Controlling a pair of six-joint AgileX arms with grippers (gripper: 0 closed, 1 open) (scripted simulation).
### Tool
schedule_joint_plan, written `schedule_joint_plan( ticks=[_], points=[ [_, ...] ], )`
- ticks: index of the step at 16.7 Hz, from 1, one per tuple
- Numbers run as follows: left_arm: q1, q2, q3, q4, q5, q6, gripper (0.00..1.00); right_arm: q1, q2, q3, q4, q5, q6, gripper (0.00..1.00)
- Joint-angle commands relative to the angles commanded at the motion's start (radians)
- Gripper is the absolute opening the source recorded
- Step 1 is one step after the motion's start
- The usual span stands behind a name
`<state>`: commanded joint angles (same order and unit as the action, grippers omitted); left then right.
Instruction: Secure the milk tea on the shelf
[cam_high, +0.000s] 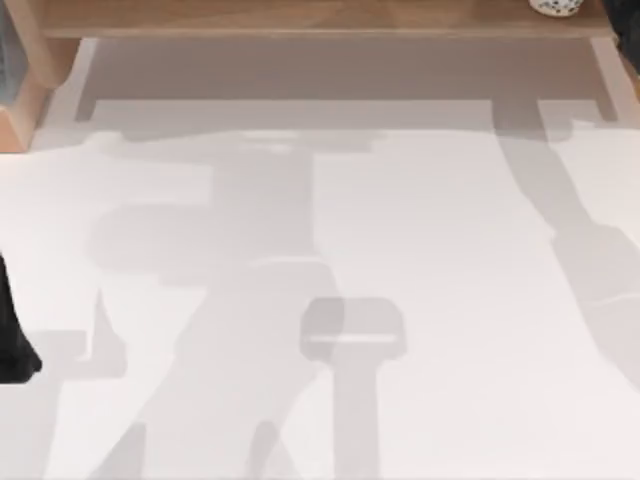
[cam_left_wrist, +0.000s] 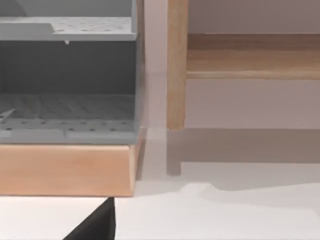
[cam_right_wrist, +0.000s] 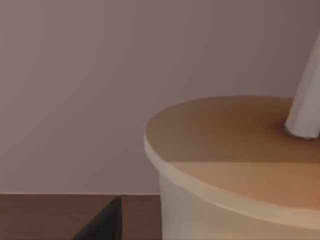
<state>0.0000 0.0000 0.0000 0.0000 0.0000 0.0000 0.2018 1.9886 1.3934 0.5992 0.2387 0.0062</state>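
Milk tea (cam_high: 556, 6) sits on shelf (cam_high: 300, 18) — right end effector's state unclear.

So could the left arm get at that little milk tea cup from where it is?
Probably not. The milk tea stands on the shelf at the table's far right, while the left arm sits at the left edge, the whole table between them.

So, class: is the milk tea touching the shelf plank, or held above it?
Touching. In the top view the milk tea sits with its speckled base on the shelf plank at the right end, no gap visible beneath.
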Motion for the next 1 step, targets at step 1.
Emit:
schedule_joint_plan(
  ticks=[1],
  points=[
    [0.000, 0.000, 0.000, 0.000, 0.000, 0.000, 1.00, 0.000, 0.000, 0.000, 0.000, 0.000, 0.000, 1.00]
  ],
)
